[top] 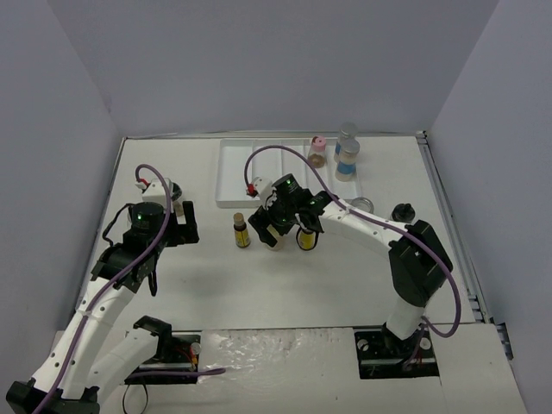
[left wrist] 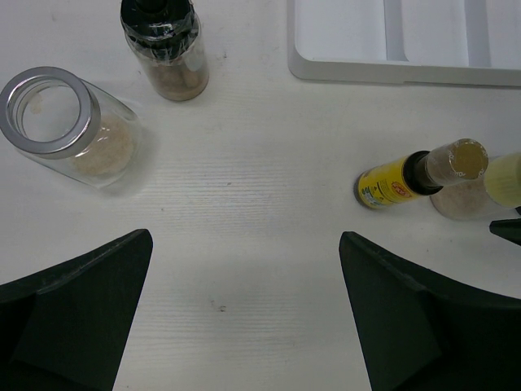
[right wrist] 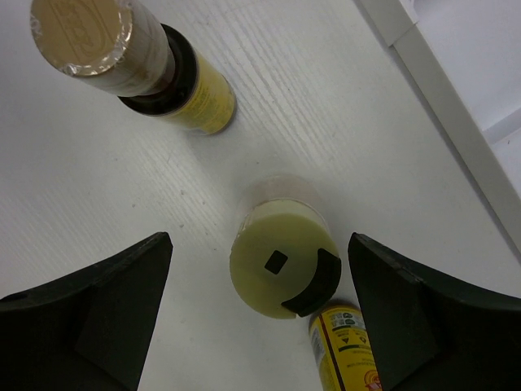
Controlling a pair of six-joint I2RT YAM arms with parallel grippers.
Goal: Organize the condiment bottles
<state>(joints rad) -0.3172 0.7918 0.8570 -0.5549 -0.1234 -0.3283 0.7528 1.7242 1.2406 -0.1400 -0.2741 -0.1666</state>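
White table point(top: 259, 289): two amber bottles point(top: 241, 231) point(top: 306, 240), one yellow-capped bottle point(right wrist: 273, 236) between spread right hand point(right wrist: 259, 244); left hand point(left wrist: 246, 244) likewise spread, empty.

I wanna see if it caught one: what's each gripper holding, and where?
Nothing held. The right gripper is open over the yellow-capped bottle, not touching; the left gripper is open.

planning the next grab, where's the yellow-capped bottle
In the right wrist view the yellow-capped bottle stands between the fingers of the open right pincer; a tan-capped amber bottle is on its left-arm side, a yellow-labelled bottle on the other.
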